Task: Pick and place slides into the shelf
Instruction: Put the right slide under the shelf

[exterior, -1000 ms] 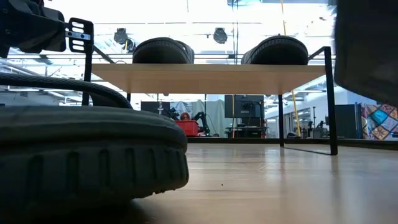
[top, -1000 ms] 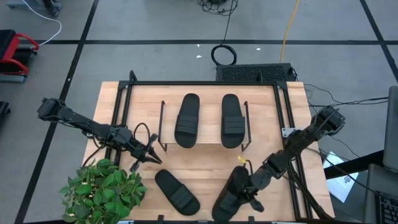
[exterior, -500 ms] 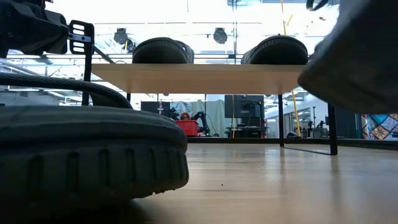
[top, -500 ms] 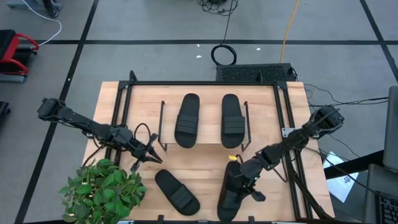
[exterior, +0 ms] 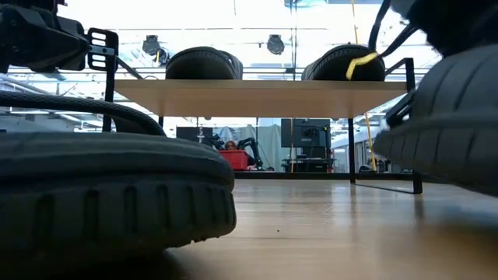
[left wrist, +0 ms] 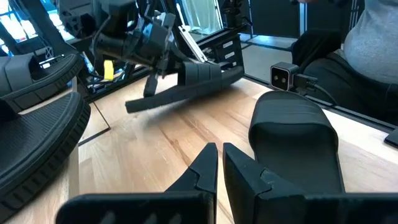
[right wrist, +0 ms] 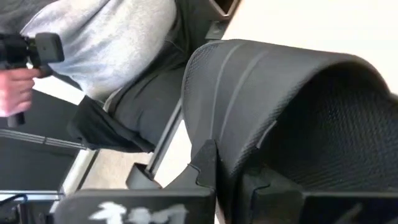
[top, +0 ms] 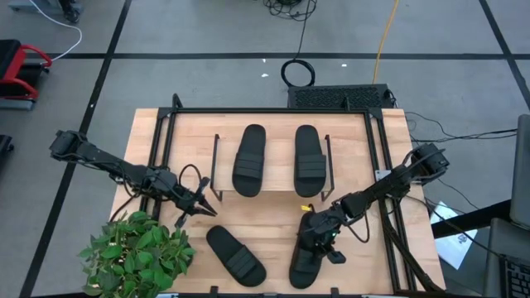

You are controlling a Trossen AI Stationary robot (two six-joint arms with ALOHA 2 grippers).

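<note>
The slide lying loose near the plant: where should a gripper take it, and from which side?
Judging by its pose, grip the wide strap of the loose slide, coming from above. It lies flat, sole down, on the table, so the raised strap is the only part fingers can close around. The left gripper waits nearby with fingers shut. The right gripper already holds another slide by its strap.

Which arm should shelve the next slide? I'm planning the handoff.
The right: its gripper already clamps a slide lifted off the table, just in front of the shelf. The left gripper holds nothing.
</note>
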